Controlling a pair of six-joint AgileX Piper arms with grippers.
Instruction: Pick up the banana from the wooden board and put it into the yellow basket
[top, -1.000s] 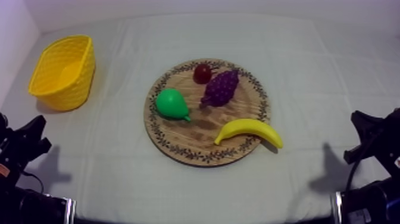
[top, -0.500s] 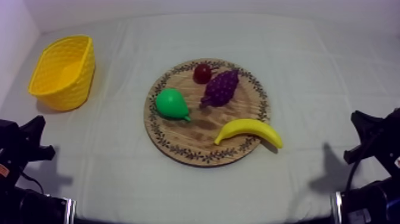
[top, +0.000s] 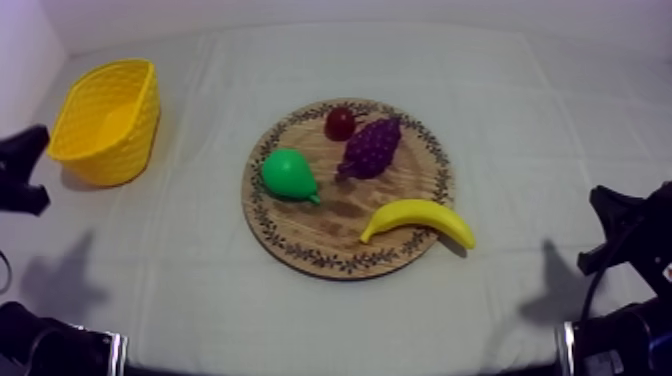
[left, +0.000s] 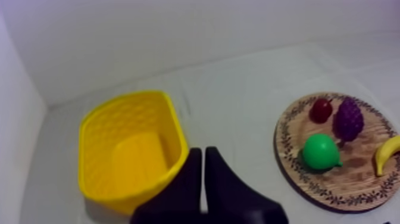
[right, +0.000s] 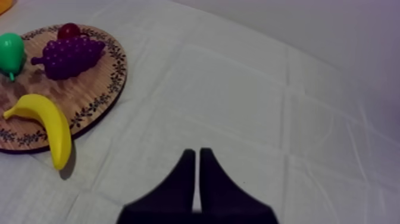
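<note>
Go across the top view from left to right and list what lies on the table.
yellow basket → pear → small red fruit → banana. The grapes are left out: they overlap their neighbours.

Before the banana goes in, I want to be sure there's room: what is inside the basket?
Nothing: the basket shows only its own bare yellow floor and walls. The shut left tool covers a bit of its near rim, not the floor.

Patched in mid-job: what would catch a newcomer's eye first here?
The bright yellow basket at far left stands out, the shut left claw beside it. At centre, the wooden board holds a green pear, purple grapes, a small red fruit and the banana over its near right rim.
</note>
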